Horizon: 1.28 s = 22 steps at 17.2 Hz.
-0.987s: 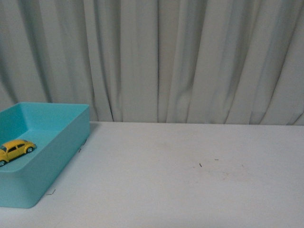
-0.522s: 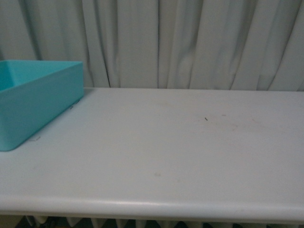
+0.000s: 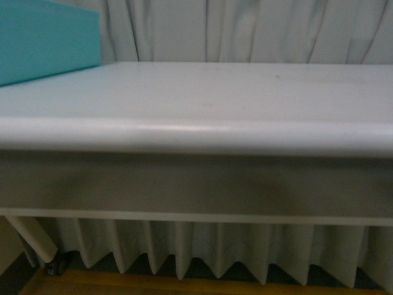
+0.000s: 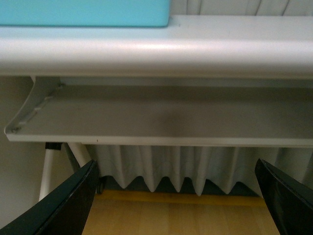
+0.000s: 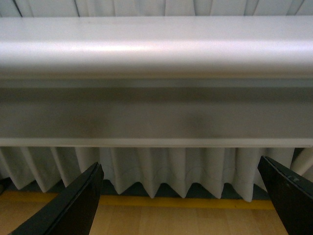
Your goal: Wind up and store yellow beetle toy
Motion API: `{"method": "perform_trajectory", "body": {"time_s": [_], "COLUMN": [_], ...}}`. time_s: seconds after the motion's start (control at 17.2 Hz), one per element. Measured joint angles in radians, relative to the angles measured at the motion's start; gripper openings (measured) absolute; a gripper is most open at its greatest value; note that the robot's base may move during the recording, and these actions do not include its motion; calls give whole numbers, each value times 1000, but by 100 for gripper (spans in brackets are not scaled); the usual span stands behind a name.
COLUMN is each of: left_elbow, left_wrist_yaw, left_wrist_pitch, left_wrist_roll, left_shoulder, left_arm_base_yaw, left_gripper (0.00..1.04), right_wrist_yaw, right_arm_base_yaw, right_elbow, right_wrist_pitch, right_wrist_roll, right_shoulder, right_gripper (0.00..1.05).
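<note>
The yellow beetle toy is out of view in every frame. A teal bin (image 3: pixel 43 40) stands on the white table (image 3: pixel 196 132) at the far left, and only its outer wall shows; its base also shows in the left wrist view (image 4: pixel 83 12). My left gripper (image 4: pixel 178 205) hangs open below the table's front edge, its dark fingers (image 4: pixel 68 205) wide apart with nothing between them. My right gripper (image 5: pixel 181 205) is open too, below the table edge, fingers (image 5: pixel 73 208) spread and empty. Neither arm appears in the front view.
The table's rounded front edge and grey underframe (image 4: pixel 146 117) lie right ahead of both wrists. A pale curtain (image 3: pixel 245 31) hangs behind the table, its hem (image 3: pixel 215 252) above the wooden floor (image 4: pixel 171 218). A table leg with a caster (image 3: pixel 37 243) stands at lower left.
The front view has sunk from above the tabletop to level with its front edge. The yellow toy seen inside the teal bin a second ago no longer shows.
</note>
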Motion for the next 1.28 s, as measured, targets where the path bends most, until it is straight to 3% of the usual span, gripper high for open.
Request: {"method": "perform_trajectory", "body": {"time_s": [1.28], "left_elbow": [0], "left_wrist_yaw": [-2], "left_wrist_pitch": [0], "left_wrist_roll": [0], "left_shoulder": [0], "left_arm_base_yaw": [0], "left_gripper": [98], "right_wrist_yaw": [0], "right_arm_base_yaw": [0], "right_elbow": [0], "right_wrist_pitch": [-1], "right_wrist_roll": [0], "right_shoulder": [0], "right_gripper": [98]}}
